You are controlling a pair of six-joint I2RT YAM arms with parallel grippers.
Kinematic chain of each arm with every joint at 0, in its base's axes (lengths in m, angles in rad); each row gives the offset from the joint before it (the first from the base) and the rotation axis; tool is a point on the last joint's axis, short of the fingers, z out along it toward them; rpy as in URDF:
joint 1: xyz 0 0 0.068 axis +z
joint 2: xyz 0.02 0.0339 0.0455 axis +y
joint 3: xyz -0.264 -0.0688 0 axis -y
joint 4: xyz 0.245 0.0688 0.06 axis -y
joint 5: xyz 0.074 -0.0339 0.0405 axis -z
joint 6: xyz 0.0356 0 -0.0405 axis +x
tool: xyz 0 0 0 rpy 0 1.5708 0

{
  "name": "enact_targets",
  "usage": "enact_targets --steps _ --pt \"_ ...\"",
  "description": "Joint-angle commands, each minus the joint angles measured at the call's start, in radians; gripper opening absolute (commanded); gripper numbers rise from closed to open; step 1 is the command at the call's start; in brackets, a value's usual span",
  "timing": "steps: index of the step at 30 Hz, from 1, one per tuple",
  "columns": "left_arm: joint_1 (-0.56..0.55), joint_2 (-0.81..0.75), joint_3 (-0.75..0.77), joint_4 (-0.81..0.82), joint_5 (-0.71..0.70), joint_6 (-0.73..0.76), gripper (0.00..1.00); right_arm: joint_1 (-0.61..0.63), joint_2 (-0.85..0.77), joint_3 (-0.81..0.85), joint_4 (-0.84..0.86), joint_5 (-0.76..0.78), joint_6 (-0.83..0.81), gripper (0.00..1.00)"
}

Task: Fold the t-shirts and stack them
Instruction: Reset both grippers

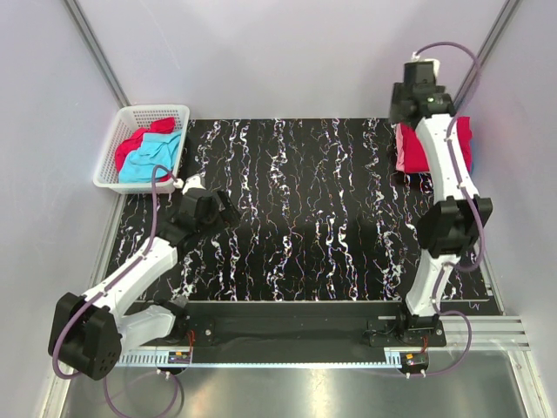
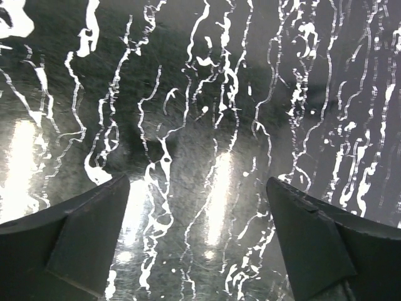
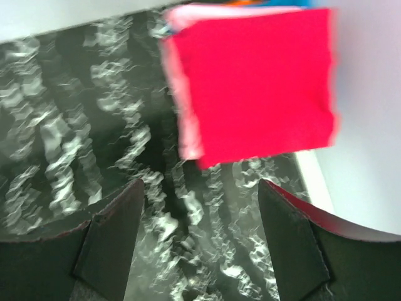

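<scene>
A folded crimson red t-shirt [image 1: 464, 139] [image 3: 257, 88] lies on a folded pink one [image 1: 402, 150] [image 3: 185, 125] at the table's far right, partly hidden by my right arm. A crumpled red t-shirt [image 1: 135, 144] and a turquoise blue one [image 1: 152, 161] lie in the basket. My right gripper [image 1: 407, 111] [image 3: 200, 251] hangs above the table just short of the stack, open and holding nothing. Over the left half of the table my left gripper [image 1: 224, 209] [image 2: 197, 244] is open too, with only bare table between its fingers.
The white lattice basket [image 1: 130, 113] stands on the table's far left corner. The black marbled table [image 1: 322, 218] has a pale right edge [image 3: 313, 175] close beside the stack. Grey walls close in on both sides.
</scene>
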Motion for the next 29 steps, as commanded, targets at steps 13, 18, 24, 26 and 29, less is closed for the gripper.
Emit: enact_targets --steps 13,18,24,26,29 --pt "-0.025 0.066 0.116 -0.046 -0.078 0.073 0.99 0.339 -0.524 -0.932 0.342 -0.311 0.273 0.75" --pt "-0.051 0.093 0.144 -0.049 -0.150 0.089 0.99 0.392 -0.605 -1.054 0.379 -0.394 0.333 0.68" --pt "-0.076 0.174 0.217 -0.056 -0.221 0.113 0.99 0.416 -0.641 -1.126 0.379 -0.403 0.345 0.67" --pt "-0.078 0.192 0.243 -0.066 -0.222 0.121 0.99 0.419 -0.641 -1.138 0.380 -0.399 0.345 0.66" --pt "-0.085 0.214 0.265 -0.083 -0.230 0.119 0.99 0.422 -0.647 -1.150 0.382 -0.396 0.351 0.66"
